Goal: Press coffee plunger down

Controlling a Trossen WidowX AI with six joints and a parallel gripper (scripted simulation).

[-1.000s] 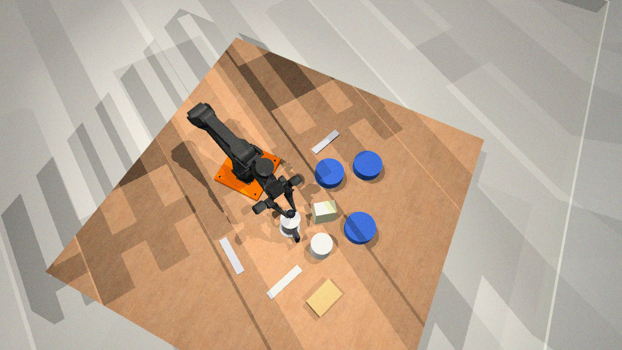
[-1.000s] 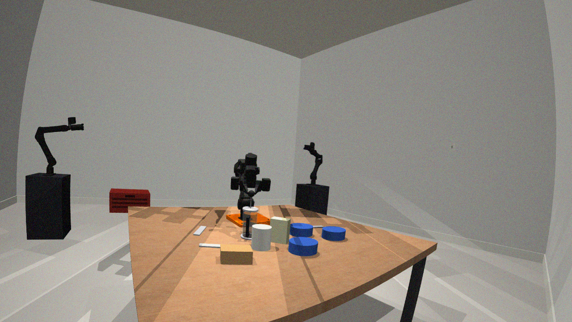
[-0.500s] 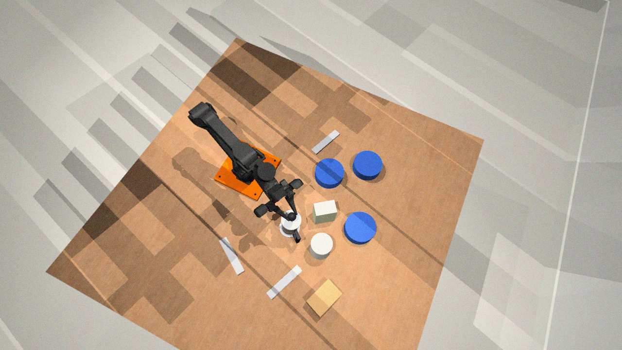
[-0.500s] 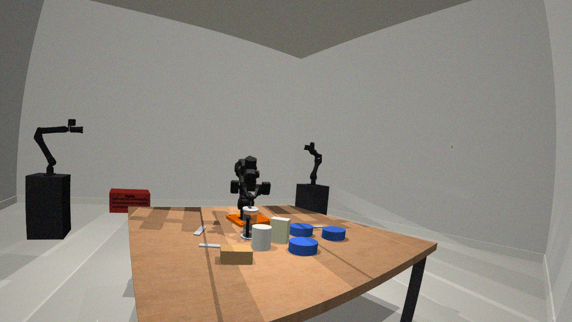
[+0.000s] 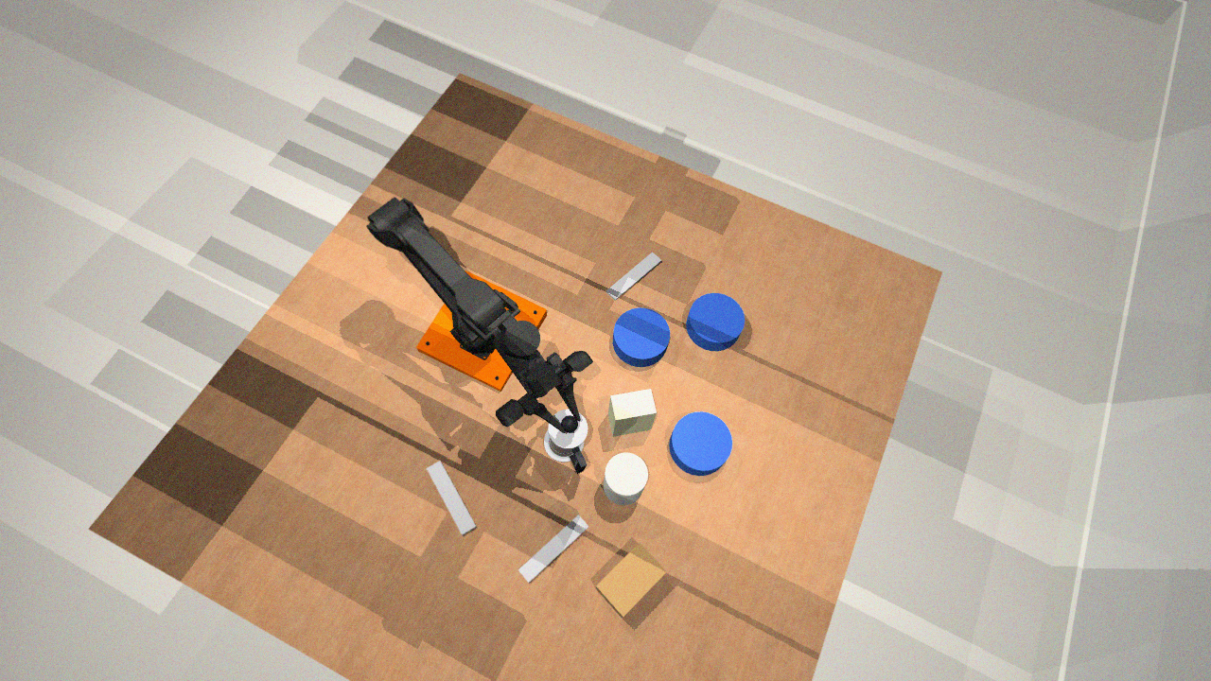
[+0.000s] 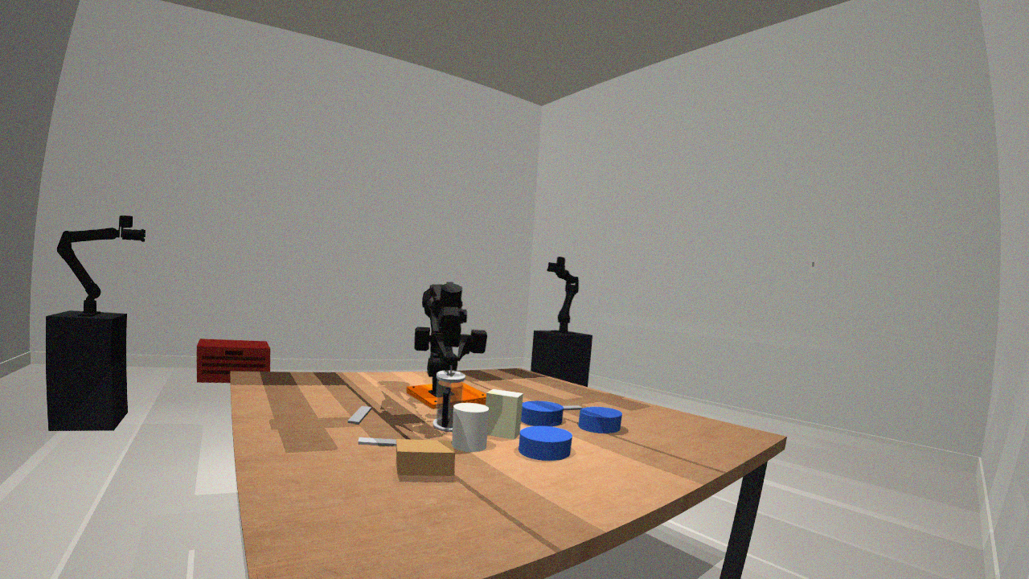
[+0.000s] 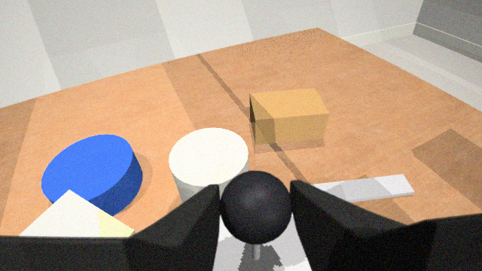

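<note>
Both fingers clamped | gripper (image 7: 255, 211) on plunger knob (image 7: 256, 206)

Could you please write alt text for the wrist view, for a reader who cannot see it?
The end effector is shut on the black plunger knob, seen from just above. Beyond it on the wooden table stand a white cylinder, a blue disc and a tan box.

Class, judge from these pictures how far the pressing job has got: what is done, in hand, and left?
Done: the black gripper is shut on the round black plunger knob. In hand: the push; only a short piece of the thin rod shows above the press lid, and the glass coffee press stands upright. Left: finishing the stroke, if any remains, then letting go.
</note>
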